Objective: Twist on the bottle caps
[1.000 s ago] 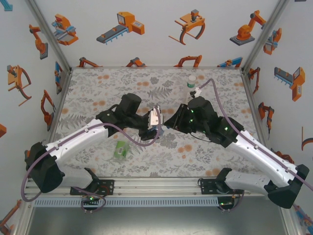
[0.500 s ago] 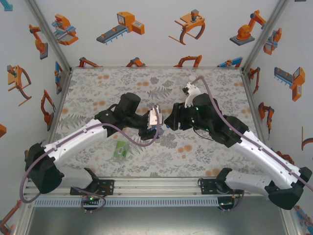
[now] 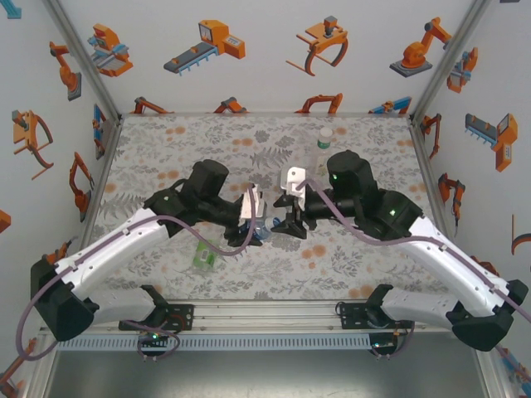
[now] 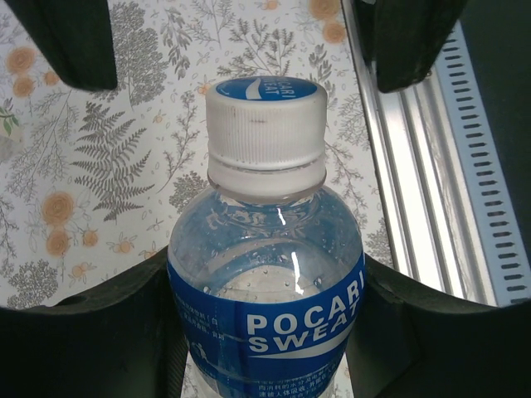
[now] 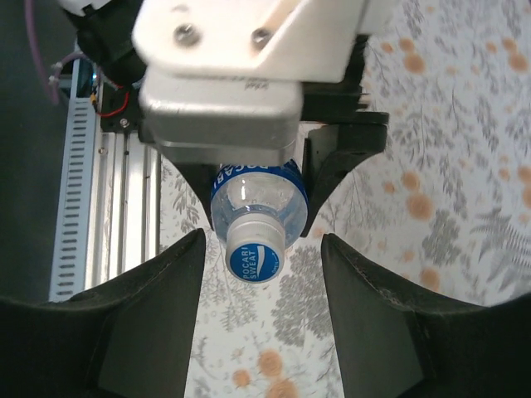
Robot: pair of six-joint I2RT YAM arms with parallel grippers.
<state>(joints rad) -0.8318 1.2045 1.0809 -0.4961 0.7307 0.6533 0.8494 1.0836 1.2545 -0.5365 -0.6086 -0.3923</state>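
Note:
My left gripper (image 3: 255, 234) is shut on the body of the blue-labelled bottle (image 4: 265, 315), its fingers (image 4: 108, 340) pressed to both sides of the label. The bottle (image 3: 265, 231) is held high over the table's middle, its neck pointing right. A white bottle cap (image 4: 265, 124) with a blue top sits on the neck. My right gripper (image 5: 261, 249) is open around that cap (image 5: 255, 259), with a gap on each side and its fingers (image 5: 141, 323) clear of it. The right gripper (image 3: 289, 225) faces the left one.
A green-labelled bottle (image 3: 203, 255) lies on the floral mat near the front, under the left arm. A slimmer bottle (image 3: 324, 139) stands at the back right, behind the right arm. The metal rail (image 4: 431, 199) runs along the near edge.
My right gripper has opened off the cap and its wrist has turned round. Both grippers and the bottle have shifted slightly towards the near edge.

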